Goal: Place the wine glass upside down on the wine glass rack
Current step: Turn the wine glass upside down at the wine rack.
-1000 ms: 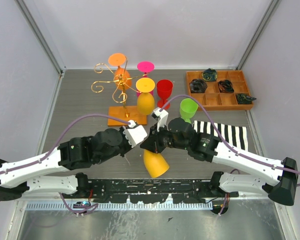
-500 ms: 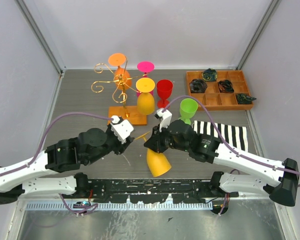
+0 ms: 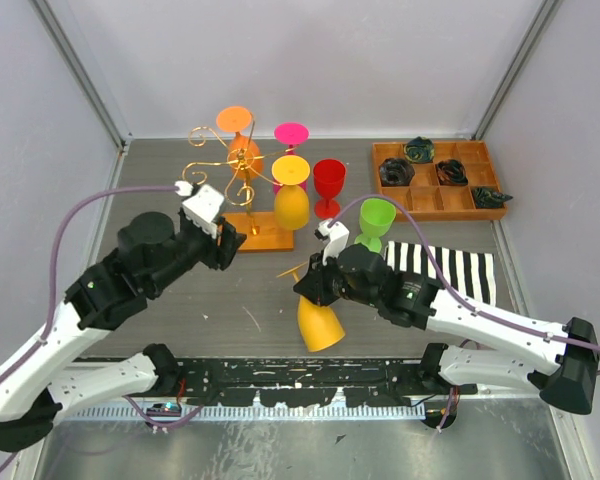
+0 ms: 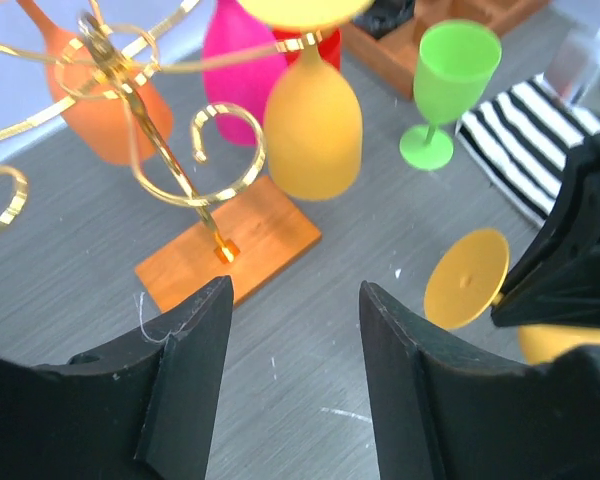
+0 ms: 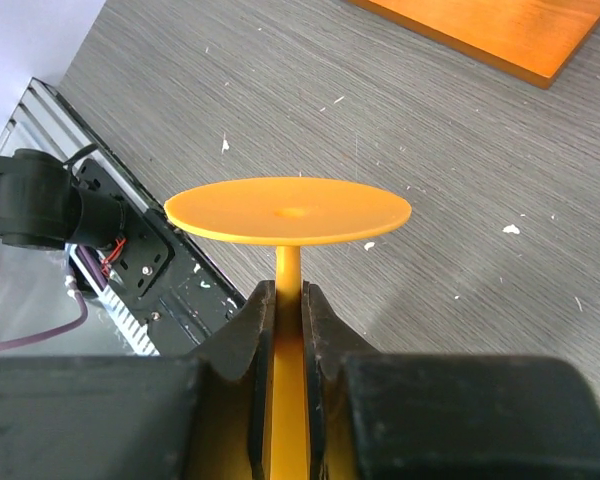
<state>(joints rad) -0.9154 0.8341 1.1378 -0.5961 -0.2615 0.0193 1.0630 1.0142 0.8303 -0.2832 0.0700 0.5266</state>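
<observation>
My right gripper is shut on the stem of a yellow-orange wine glass, and the glass hangs over the near middle of the table. Its bowl points toward the near edge and its flat foot points up and left. In the right wrist view the fingers clamp the stem just under the foot. My left gripper is open and empty beside the wooden base of the gold wire wine glass rack. The left wrist view shows the rack ahead and the held glass's foot at right.
Orange, yellow and pink glasses hang upside down at the rack. A red glass and a green glass stand upright right of it. A striped cloth and a compartmented wooden tray lie at right.
My left gripper has opened, let go of the glass and drawn back to the left toward the rack base. The right gripper keeps the stem and has shifted slightly right.
</observation>
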